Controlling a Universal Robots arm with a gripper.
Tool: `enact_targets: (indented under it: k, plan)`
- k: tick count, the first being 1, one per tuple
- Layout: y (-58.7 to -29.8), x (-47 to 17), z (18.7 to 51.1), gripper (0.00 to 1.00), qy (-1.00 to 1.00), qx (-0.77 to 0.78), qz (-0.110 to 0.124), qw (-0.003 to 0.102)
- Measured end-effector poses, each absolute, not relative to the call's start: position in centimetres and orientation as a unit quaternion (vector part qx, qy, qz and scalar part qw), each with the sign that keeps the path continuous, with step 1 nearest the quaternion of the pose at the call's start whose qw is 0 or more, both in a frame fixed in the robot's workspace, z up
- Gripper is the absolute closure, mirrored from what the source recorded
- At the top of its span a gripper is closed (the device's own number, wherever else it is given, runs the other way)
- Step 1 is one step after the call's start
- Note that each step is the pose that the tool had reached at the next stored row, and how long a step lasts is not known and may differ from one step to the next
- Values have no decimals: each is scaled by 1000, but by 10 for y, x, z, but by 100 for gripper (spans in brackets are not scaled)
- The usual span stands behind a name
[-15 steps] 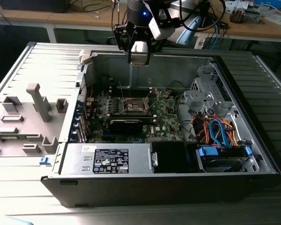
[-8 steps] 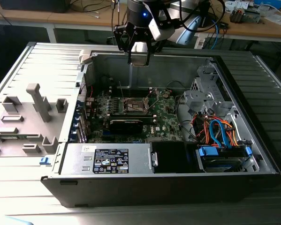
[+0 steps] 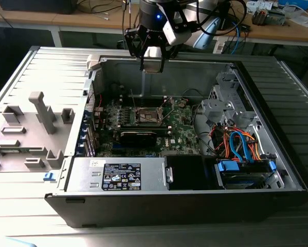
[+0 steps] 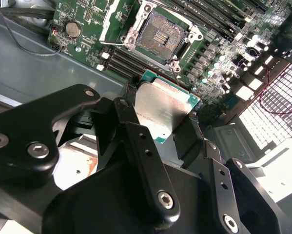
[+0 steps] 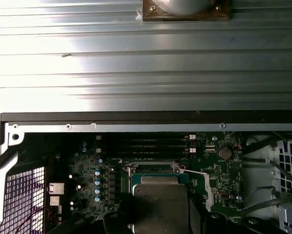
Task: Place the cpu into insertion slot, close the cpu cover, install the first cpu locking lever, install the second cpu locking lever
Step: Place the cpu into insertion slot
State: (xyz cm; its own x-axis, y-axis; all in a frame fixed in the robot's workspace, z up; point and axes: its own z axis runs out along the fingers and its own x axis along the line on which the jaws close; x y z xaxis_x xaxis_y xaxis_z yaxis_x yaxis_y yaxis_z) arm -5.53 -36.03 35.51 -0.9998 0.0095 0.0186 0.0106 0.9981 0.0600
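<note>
My gripper (image 3: pixel 152 55) hangs above the back wall of the open computer case (image 3: pixel 277 154), shut on the cpu (image 4: pixel 163 109), a flat square chip with a pale silver top and a green edge. In the second wrist view the black fingers (image 4: pixel 131 122) clamp two opposite sides of the chip. The insertion slot (image 4: pixel 158 34) lies open and bare on the green motherboard, some way below the chip. The cpu cover (image 4: pixel 112 24) stands tilted up beside the slot. In the first wrist view the cpu (image 5: pixel 160 204) hides most of the insertion slot (image 5: pixel 155 170).
A black card (image 3: pixel 138 136) lies just in front of the socket. A power supply (image 3: pixel 118 175) fills the front, and a drive bay (image 3: pixel 243 170) with orange and blue cables (image 3: pixel 236 144) sits at the exterior view's right. Grey fixtures (image 3: pixel 35 123) stand outside the case.
</note>
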Motion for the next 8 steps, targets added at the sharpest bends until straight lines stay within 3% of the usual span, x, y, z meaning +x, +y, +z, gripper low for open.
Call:
enact_targets:
  k: [8]
  plan:
    - [-360, -55, 352, 45, -999, -5, -30, 9]
